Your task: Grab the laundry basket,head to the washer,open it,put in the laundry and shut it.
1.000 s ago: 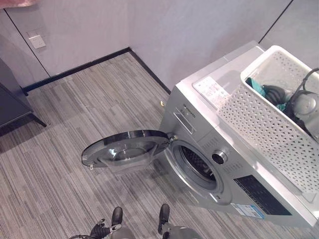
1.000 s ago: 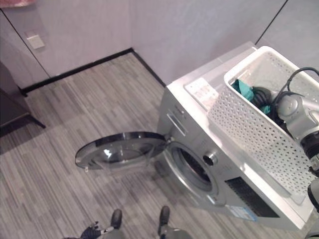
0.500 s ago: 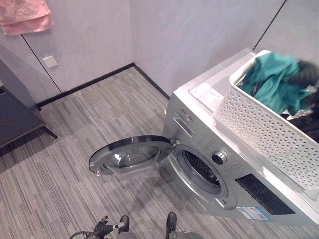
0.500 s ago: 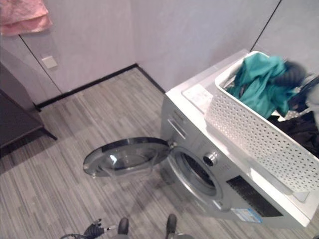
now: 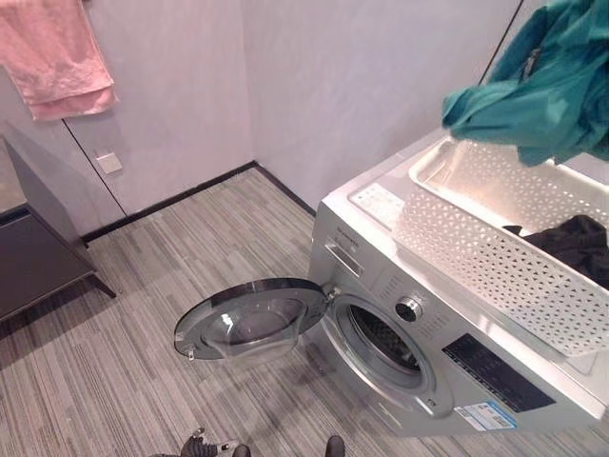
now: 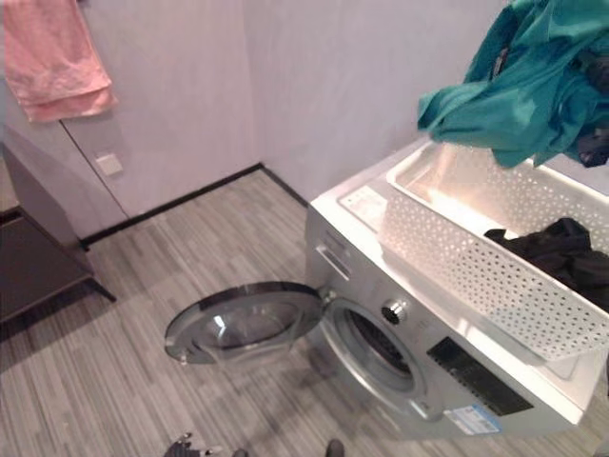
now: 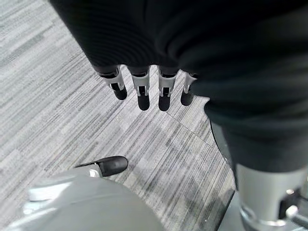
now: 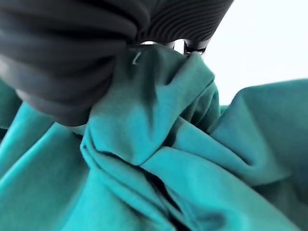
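teal garment (image 5: 547, 81) bunched in raised right robot hand (image 8: 96, 57), above white basket (image 5: 476, 238)

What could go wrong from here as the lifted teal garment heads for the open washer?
The teal garment hangs loose and bunched from the right hand; a trailing fold could catch the laundry basket rim and shift it. It may also drape over the washer door rather than enter the drum.
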{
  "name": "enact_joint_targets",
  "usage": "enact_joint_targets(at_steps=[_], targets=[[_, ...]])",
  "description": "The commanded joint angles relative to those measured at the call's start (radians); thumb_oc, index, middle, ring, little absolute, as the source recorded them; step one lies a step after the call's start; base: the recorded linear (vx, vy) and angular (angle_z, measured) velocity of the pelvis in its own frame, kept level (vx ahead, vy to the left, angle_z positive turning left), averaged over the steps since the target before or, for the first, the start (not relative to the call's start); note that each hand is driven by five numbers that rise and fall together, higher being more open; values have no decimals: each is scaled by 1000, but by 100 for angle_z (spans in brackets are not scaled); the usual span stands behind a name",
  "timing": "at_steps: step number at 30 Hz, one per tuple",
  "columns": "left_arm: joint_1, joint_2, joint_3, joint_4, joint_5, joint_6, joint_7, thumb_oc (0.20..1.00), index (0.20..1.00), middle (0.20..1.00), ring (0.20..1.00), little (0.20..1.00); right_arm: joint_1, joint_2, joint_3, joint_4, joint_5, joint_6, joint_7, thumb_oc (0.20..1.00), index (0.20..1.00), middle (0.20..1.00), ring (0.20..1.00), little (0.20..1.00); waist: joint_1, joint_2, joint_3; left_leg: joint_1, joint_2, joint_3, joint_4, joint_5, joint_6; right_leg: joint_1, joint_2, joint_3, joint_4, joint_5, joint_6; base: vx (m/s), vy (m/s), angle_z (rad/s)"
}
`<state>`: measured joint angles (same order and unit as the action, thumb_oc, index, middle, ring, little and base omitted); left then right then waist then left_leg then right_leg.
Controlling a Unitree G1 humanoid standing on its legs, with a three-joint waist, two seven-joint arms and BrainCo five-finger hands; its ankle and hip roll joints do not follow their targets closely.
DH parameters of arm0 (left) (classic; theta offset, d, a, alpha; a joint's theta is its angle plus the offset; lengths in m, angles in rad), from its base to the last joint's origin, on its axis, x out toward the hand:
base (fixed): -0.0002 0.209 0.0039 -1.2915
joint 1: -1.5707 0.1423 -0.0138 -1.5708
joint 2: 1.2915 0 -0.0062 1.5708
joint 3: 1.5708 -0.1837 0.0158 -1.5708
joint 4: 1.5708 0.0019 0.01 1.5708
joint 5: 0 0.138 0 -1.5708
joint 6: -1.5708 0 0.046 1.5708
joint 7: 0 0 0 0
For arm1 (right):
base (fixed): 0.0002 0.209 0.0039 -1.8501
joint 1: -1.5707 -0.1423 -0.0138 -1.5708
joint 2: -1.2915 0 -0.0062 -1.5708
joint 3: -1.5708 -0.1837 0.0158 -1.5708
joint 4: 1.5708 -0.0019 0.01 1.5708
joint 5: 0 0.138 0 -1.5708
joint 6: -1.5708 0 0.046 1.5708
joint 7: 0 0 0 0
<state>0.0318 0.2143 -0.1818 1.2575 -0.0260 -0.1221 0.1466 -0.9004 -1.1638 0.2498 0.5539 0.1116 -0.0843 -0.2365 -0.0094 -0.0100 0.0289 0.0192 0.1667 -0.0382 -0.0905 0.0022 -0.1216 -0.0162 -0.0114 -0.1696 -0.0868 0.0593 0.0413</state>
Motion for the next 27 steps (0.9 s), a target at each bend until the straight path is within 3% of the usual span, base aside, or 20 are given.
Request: enact_joint_targets(at_steps=[1, 10, 19, 27], targets=[[-44, 32, -42, 66, 39, 0, 30, 1000, 1000, 1000, 1000, 1000, -3, 16, -124, -71, -85, -39, -120, 200, 200, 200, 200, 200, 39, -89, -19, 107, -8, 17, 3, -78, 52, -17, -92, 75, 113, -71, 87, -6, 61, -1], [-53, 2, -39, 67, 82, 4, 40, 1000, 1000, 1000, 1000, 1000, 234, 57, -362, -371, -162, -69, -184, 200, 200, 200, 200, 200, 18, -71, -23, 115, -40, 20, 3, -98, 72, -22, -113, 90, 114, -58, 101, -14, 58, -6], [-68, -17, -29, 65, 130, 5, 31, 1000, 1000, 1000, 1000, 1000, 482, 142, -572, -713, -230, -94, -142, 200, 200, 200, 200, 200, -14, -65, -29, 119, -90, 39, 4, -112, 100, -43, -146, 121, 120, -27, 122, -33, 84, -8], [-66, -23, 2, 71, 136, -2, 23, 1000, 1000, 1000, 1000, 1000, 642, 201, -749, -900, -220, -137, -130, 200, 200, 200, 200, 200, -48, -66, -30, 120, -133, 56, 3, -124, 123, -63, -179, 137, 131, 0, 146, -32, 92, -7]])
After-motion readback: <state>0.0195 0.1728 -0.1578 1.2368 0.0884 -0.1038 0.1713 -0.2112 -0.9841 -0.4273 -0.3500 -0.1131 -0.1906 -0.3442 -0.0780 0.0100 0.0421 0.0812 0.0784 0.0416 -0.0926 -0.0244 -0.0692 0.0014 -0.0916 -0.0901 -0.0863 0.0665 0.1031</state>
